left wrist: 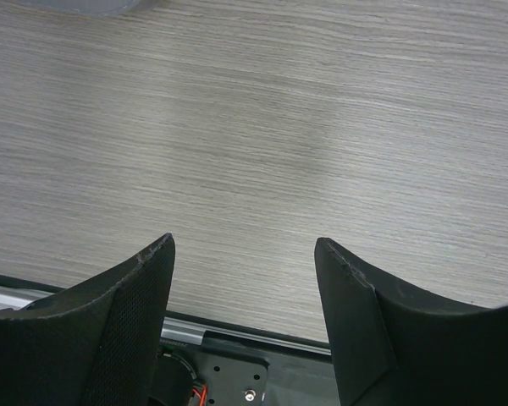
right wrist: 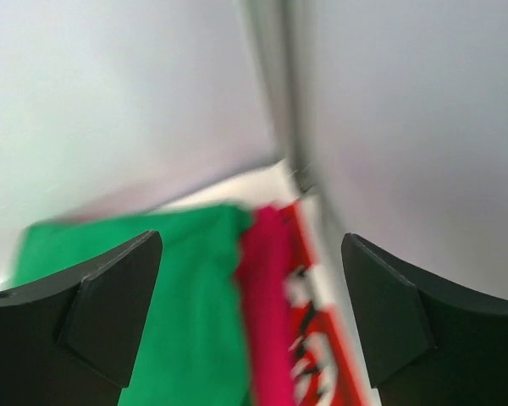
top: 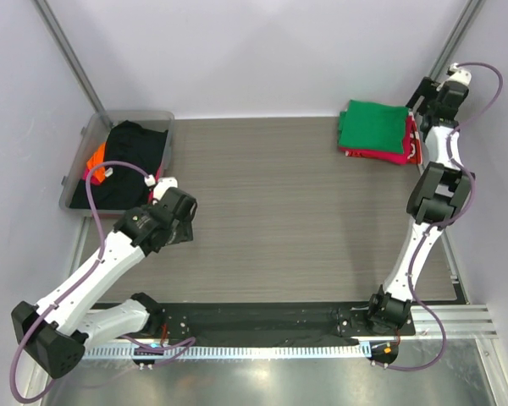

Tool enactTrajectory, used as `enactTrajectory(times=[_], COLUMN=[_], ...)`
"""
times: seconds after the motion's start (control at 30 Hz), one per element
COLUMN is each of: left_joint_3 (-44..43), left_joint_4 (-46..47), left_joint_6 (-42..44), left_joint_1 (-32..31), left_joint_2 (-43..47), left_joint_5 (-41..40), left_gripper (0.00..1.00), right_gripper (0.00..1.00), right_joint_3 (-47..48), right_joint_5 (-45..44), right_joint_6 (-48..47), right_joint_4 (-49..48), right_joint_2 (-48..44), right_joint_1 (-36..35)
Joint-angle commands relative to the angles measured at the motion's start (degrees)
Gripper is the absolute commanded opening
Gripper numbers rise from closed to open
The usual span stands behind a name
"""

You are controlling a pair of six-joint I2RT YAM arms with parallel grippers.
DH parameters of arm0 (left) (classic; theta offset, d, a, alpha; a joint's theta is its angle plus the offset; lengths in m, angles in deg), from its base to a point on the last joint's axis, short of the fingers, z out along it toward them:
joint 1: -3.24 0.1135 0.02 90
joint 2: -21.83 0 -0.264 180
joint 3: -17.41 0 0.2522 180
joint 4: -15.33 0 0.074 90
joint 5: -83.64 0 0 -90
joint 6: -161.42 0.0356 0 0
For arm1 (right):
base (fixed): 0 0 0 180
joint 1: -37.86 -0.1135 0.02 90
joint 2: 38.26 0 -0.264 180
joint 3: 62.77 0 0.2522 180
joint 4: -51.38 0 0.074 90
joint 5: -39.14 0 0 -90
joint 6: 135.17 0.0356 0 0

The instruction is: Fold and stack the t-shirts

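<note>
Bottom of left wrist view: left gripper jaws wide apart, nothing btwn, bare table below. Right gripper also wide, empty, over folded green t-shirt stacked on magenta t-shirt, upper right of top view. Black t-shirt & orange t-shirt in tub, upper left.

Green t-shirt hides most of the magenta-pink t-shirt
</note>
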Motion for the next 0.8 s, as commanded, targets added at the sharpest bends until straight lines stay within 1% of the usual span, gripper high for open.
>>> enactTrajectory(times=[0.0,0.03,0.07,0.1,0.13,0.17,0.2,0.27,0.33,0.43,0.5,0.53,0.57,0.6,0.63,0.67,0.7,0.73,0.77], left_joint_3=[-1.27,-1.27,-1.36,-1.27,-1.19,-1.19,-1.19,-1.10,-1.10,-1.10,-1.10,-1.01,-1.01,-1.01,-0.92,-0.92,-0.92,-0.92,-1.01], left_joint_4=[-0.11,-0.11,-0.20,-0.11,0.07,0.24,0.24,0.42,0.42,0.42,0.51,0.51,0.51,0.51,0.59,0.68,0.77,0.77,0.77], left_joint_6=[-0.83,-0.83,-0.83,-0.83,-0.66,-0.57,-0.48,-0.39,-0.30,-0.39,-0.48,-0.48,-0.48,-0.48,-0.39,-0.39,-0.30,-0.30,-0.30], left_joint_1=[0.11,0.11,0.11,0.11,0.11,0.11,0.11,0.11,0.11,0.11,0.11,0.11,0.11,0.11,0.11,0.11,0.11,0.11,0.11], left_joint_2=[1.57,1.65,2.00,2.18,2.53,2.80,3.41,4.11,4.91,5.96,6.49,7.10,7.28,7.54,7.81,8.16,8.16,8.42,8.60], left_joint_5=[-2.03,-1.94,-1.94,-1.77,-1.59,-1.42,-1.33,-1.33,-1.41,-1.42,-1.42,-1.42,-1.42,-1.42,-1.50,-1.33,-1.24,-1.24,-1.15], left_gripper=[0.68,0.68,0.68,0.68,0.68,0.68,0.68,0.68,0.68,0.68,0.68,0.68,0.68,0.68,0.68,0.69,0.69,0.68,0.69], right_gripper=[0.88,0.86,0.84,0.81,0.79,0.78,0.77,0.77,0.76,0.76,0.76,0.76,0.76,0.77,0.77,0.77,0.77,0.78,0.78], right_joint_3=[-11.43,-18.00,-21.02,-23.66,-26.99,-28.16,-29.30,-33.08,-35.01,-35.90,-35.38,-34.42,-33.71,-33.18,-32.83,-32.48,-30.39,-28.80,-26.96], right_joint_5=[9.88,11.64,15.40,16.74,17.72,18.77,18.87,17.91,15.97,12.21,9.21,4.85,2.89,1.04,-2.72,-4.41,-5.90,-9.31,-10.30], right_joint_6=[14.73,17.29,21.84,23.27,24.42,26.00,26.62,28.12,27.07,23.39,19.53,18.03,17.14,16.53,15.30,14.68,13.89,12.14,11.08], right_joint_4=[-10.21,-11.97,-15.90,-17.42,-18.13,-18.40,-19.10,-21.21,-21.04,-18.06,-13.06,-10.78,-5.97,-4.45,-3.30,-0.85,1.70,4.16,9.49], right_joint_2=[-12.71,-14.02,-15.52,-15.97,-16.06,-15.97,-15.71,-15.53,-14.66,-13.60,-14.12,-15.34,-16.49,-17.80,-19.12,-22.18,-23.60,-24.84,-26.76], right_joint_1=[-1.22,-1.31,-1.48,-1.92,-2.10,-2.19,-2.27,-2.10,-2.01,-1.83,-1.83,-1.83,-1.83,-1.92,-2.10,-2.62,-2.97,-3.59,-4.03])
